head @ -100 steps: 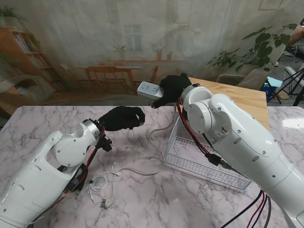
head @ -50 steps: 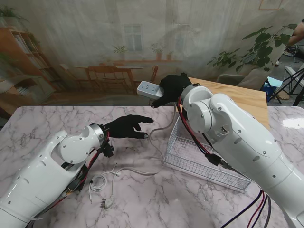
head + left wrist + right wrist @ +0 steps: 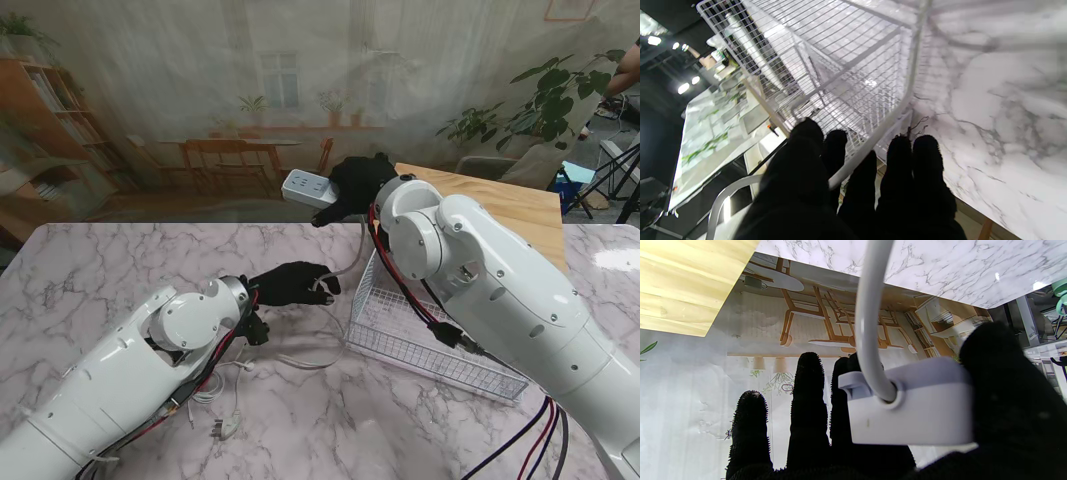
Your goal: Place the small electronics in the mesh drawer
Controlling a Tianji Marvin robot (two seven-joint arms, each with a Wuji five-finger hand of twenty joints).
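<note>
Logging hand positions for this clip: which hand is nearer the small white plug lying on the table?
Left. The left hand hovers by the mesh drawer, farther from me than the plug; the right hand holds the power strip high beyond the table's far edge.

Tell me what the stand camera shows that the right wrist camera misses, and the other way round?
Only the stand view shows the left hand at the mesh drawer and a loose cable on the table. Only the right wrist view shows where the cord enters the power strip. Both show the right hand holding that strip.
</note>
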